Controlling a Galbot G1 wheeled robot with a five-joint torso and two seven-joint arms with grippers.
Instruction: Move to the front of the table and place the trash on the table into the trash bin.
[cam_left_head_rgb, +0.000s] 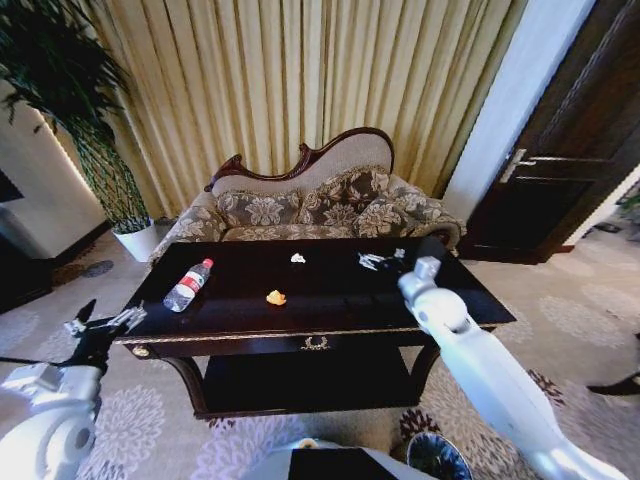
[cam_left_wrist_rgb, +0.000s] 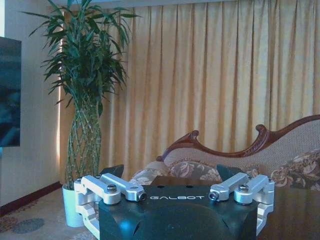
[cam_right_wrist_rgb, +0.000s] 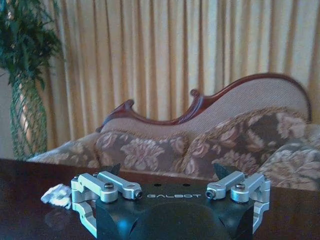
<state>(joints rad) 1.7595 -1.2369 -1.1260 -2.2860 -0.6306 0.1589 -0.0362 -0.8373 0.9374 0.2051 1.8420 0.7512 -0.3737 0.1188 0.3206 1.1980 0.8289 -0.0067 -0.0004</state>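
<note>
your right gripper (cam_left_head_rgb: 381, 261) is hovering, fingers apart, over the glossy table's (cam_left_head_rgb: 330, 300) far edge; your left gripper (cam_left_head_rgb: 100, 325), also spread, is hanging off its left corner.

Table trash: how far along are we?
Done: the robot is parked at the table front. In hand: nothing; the right gripper hovers open over the far side near a white wad, and the left gripper waits open off the left corner. Left: the bottle, orange scrap and wad all lie on top.
</note>
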